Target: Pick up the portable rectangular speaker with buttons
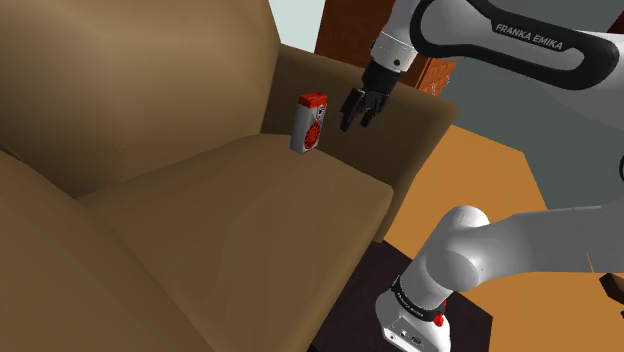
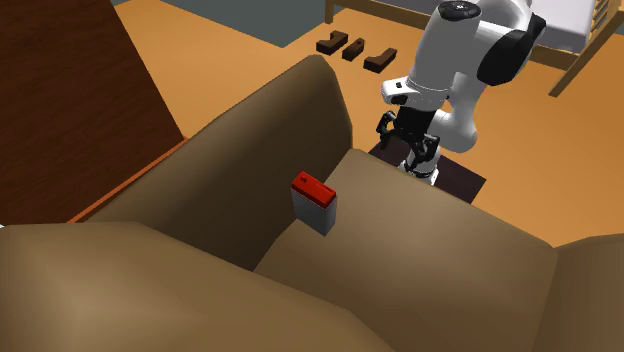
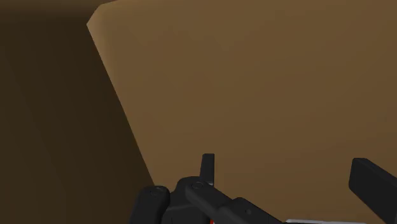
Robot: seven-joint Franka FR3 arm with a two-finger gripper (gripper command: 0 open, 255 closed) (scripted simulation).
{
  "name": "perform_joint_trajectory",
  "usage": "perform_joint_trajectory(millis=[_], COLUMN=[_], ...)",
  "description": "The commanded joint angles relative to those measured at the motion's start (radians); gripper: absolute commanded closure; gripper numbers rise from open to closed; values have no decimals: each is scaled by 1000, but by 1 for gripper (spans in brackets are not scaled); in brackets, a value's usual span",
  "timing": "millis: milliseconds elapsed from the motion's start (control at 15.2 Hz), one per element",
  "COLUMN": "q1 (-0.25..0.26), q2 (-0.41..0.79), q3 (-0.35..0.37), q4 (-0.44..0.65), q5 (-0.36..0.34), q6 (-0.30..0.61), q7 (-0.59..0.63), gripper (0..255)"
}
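Note:
The speaker [image 1: 309, 124] is a small grey box with a red top and a round red grille. It stands upright on the brown sofa seat [image 1: 250, 220], in the back corner against the armrest. From the second exterior view I see the speaker [image 2: 315, 203] from behind, its red top facing up. My black gripper [image 1: 356, 118] hangs open just beside the speaker on the shoulder view's right, over the armrest, a little above the speaker's top and not touching it. In the wrist view the gripper [image 3: 286, 167] has its fingers [image 3: 207, 167] well apart over brown cushion.
The sofa's tall backrest [image 1: 140, 80] rises behind the seat, and the armrest [image 1: 410, 135] runs close under the hand. An orange wooden floor [image 1: 480, 180] lies beyond. Dark blocks [image 2: 350, 46] sit on the floor, and a brown wooden panel [image 2: 70, 100] stands beside the sofa.

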Motion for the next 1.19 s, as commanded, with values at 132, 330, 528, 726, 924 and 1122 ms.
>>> perform_joint_trajectory(millis=[132,330,528,726,924,1122], q1=[-41,-106,-170,-223,-259,-279], q2=[83,215,353,495,639,780], q3=[59,138,204,253,281,287], q4=[55,156,277,414,566,731], q5=[3,-11,-46,-97,-156,-214], q6=[23,39,32,0,-56,-130], q7=[144,360,576,789,994,1184], gripper=[0,0,0,0,0,0])
